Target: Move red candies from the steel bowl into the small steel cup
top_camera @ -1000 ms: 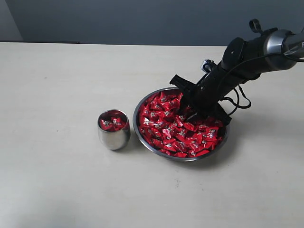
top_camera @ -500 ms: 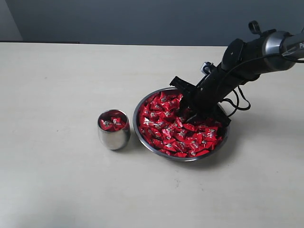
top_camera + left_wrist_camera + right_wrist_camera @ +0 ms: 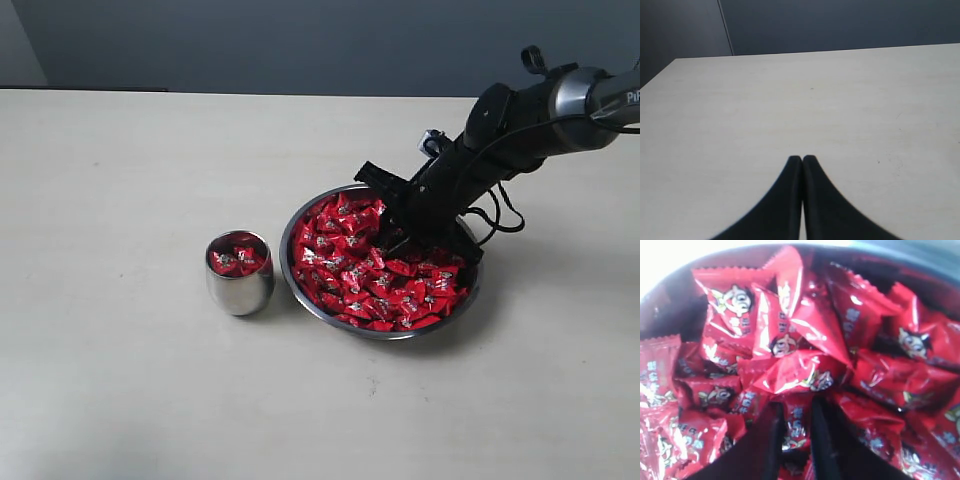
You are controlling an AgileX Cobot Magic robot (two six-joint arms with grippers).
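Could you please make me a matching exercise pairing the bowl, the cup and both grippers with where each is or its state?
1 steel bowl
2 small steel cup
3 left gripper
4 right gripper

a shut, over the table
b heaped with candies
c closed on a red candy
d beside the bowl, some candies inside

Pairs: 1-b, 2-d, 3-a, 4-c
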